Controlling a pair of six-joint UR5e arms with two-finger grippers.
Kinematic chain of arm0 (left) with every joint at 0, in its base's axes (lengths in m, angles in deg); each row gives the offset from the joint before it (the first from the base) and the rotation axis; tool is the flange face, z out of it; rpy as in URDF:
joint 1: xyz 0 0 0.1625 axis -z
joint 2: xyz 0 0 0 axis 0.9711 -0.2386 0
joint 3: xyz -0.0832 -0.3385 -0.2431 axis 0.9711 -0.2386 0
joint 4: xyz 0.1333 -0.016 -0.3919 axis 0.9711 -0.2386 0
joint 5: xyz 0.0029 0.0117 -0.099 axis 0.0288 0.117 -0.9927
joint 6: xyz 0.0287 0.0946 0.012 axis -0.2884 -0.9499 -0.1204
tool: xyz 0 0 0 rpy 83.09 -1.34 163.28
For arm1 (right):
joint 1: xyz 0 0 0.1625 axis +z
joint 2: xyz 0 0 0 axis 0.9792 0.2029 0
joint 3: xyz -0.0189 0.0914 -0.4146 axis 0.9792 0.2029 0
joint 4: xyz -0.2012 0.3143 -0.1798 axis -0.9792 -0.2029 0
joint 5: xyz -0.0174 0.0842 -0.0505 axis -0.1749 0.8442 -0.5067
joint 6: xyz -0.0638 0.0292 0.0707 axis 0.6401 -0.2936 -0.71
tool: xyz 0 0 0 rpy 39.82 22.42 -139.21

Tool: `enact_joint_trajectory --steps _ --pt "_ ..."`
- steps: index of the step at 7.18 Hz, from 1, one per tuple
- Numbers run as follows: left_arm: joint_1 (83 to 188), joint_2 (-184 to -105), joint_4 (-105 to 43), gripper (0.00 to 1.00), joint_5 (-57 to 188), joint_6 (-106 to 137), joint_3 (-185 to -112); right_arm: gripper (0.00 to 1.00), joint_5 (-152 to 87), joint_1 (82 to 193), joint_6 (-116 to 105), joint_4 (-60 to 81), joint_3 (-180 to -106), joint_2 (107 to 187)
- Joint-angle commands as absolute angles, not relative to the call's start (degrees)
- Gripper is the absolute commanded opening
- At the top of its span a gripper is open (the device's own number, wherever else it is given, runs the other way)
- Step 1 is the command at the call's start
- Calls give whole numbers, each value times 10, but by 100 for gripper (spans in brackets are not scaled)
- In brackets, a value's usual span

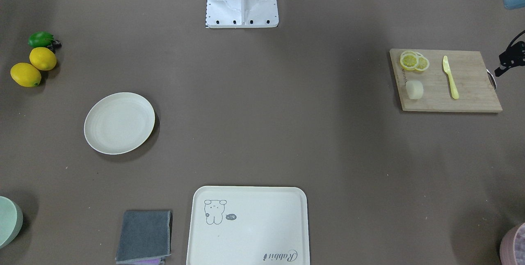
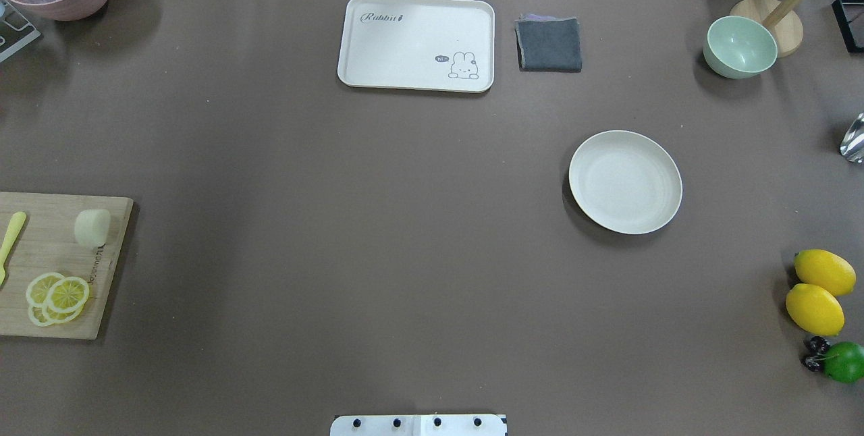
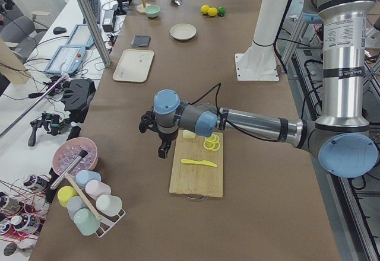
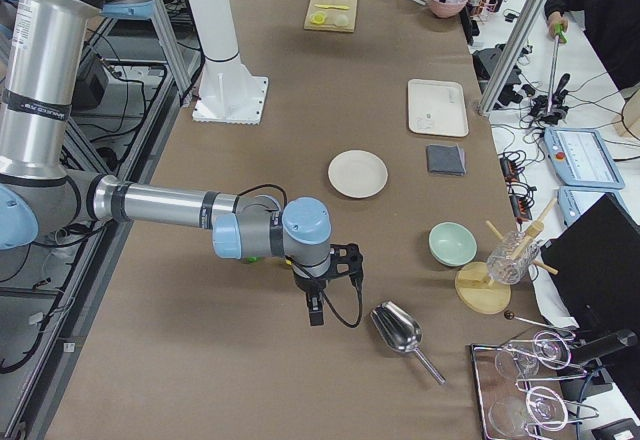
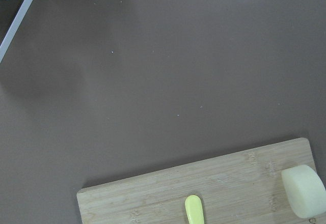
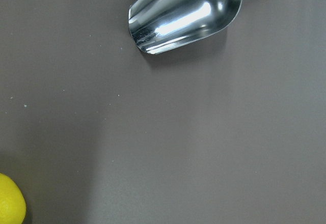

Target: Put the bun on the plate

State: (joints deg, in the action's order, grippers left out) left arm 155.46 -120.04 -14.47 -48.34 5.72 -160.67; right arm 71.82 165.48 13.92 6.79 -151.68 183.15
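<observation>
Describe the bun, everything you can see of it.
The bun is a small, smooth, pale cream stubby cylinder, whole. It seems to lie on its side on the wooden cutting board, near the board's edge towards the table's middle, apart from the lemon slices and the yellow knife. Only the board touches it.

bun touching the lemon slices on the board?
Apart. The overhead view shows a strip of bare cutting board between the bun and the lemon slices.
</observation>
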Motion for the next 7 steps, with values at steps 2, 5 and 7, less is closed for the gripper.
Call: enact_joint_trajectory --steps 2,5,7 --pt "1556 -1190 -146 98 -484 55 -1616 100 751 1622 86 74 -1521 1804" --pt "1556 -1189 -162 98 -485 58 -1619 100 797 1509 -98 117 -1524 1747" --pt "1554 -1182 -161 98 -490 62 -1618 100 786 1418 -235 143 -1512 1673"
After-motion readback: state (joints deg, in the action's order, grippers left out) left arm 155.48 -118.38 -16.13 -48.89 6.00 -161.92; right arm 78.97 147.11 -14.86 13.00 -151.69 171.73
